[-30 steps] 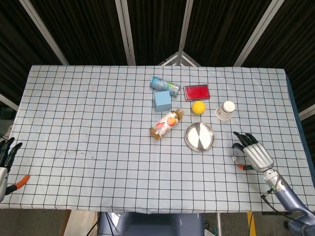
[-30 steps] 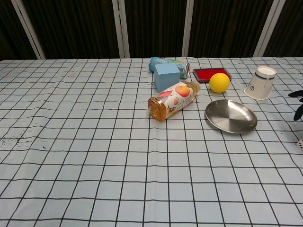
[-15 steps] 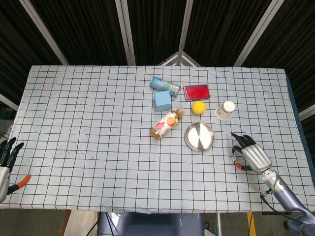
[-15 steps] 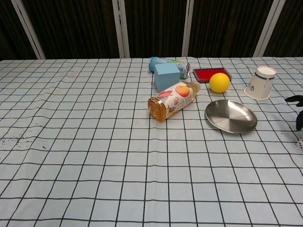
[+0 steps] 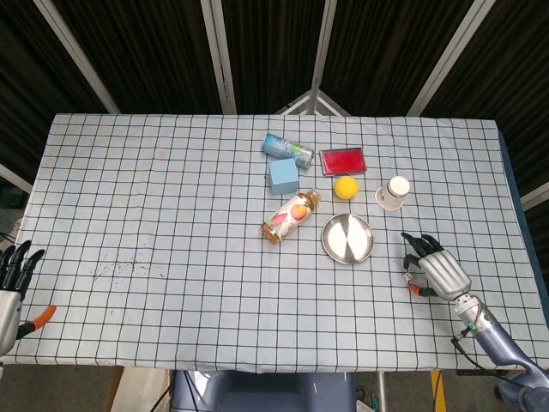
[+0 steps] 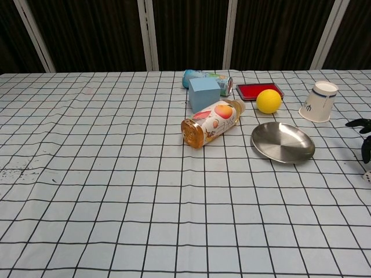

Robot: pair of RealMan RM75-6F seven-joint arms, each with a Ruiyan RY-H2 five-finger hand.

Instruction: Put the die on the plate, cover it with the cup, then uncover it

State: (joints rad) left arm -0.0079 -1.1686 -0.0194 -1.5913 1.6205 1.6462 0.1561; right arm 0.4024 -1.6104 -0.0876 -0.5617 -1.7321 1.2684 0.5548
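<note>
The left hand (image 5: 10,283) hangs off the table's (image 5: 171,326) near-left corner, fingers spread, holding nothing. By the near-right edge the right hand (image 5: 436,268) hovers low with dark fingers (image 6: 360,124) fanned apart, gripping nothing. The die (image 5: 408,276), a tiny white cube, sits on the cloth just beside those fingertips; whether they touch it I cannot tell. Further in, the steel plate (image 5: 347,238) lies bare and shiny. A juice bottle (image 5: 290,216) lies on its side left of it. Beyond the plate stands the white paper cup (image 5: 394,192), upside down and tilted, with a yellow ball (image 5: 346,187) alongside and a blue box (image 5: 283,175) well to the left. Farthest are a red tray (image 5: 343,160) and a toppled can (image 5: 287,148).
</note>
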